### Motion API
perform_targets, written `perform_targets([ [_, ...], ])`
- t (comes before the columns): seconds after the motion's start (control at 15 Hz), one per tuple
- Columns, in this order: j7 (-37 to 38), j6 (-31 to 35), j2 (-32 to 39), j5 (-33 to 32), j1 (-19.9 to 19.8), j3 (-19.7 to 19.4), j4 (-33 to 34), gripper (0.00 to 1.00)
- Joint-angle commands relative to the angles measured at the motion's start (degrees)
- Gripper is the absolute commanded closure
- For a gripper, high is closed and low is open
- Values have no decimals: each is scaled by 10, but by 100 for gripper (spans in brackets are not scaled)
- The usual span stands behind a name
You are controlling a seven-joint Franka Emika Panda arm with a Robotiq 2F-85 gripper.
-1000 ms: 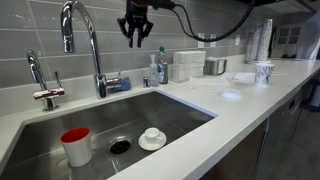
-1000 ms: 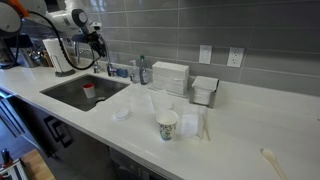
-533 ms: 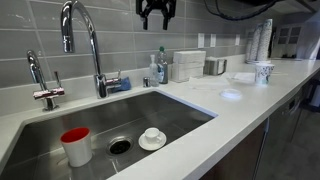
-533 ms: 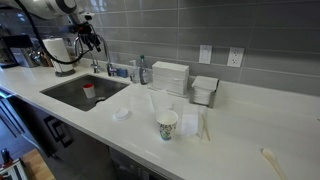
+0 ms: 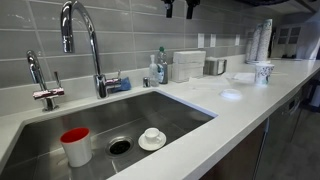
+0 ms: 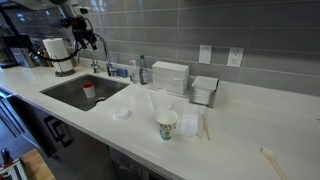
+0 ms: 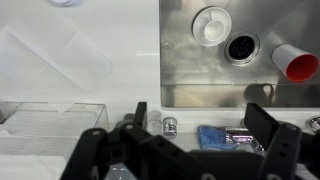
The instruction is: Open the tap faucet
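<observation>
The tap faucet (image 5: 86,42) is a tall chrome gooseneck standing behind the sink, its nozzle hanging at the left of the arch; it also shows small and far off as the tap faucet (image 6: 106,58). My gripper (image 5: 178,8) hangs high at the top edge of an exterior view, well to the right of the faucet and above it, touching nothing. Its place in the scene also shows as my gripper (image 6: 78,18). In the wrist view the gripper (image 7: 200,118) is open, its two dark fingers (image 7: 262,120) wide apart with nothing between them.
A shorter slim tap (image 5: 42,88) stands left of the faucet. The steel sink (image 5: 170,108) holds a red cup (image 5: 75,146), a drain (image 5: 119,146) and a small white dish (image 5: 152,138). Behind it lie a blue sponge (image 5: 118,84), bottles (image 5: 158,68) and clear containers (image 5: 187,65). A paper cup (image 6: 168,124) stands on the counter.
The gripper has risen toward the top of the exterior views and drifted away from the faucet. Its fingers have spread wider.
</observation>
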Motion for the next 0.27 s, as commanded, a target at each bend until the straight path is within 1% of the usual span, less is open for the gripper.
perform_targets([
  [0.0, 0, -2, 4, 1, -14, 17, 4, 0],
  [0.2, 2, -2, 12, 0, -13, 19, 7, 0],
])
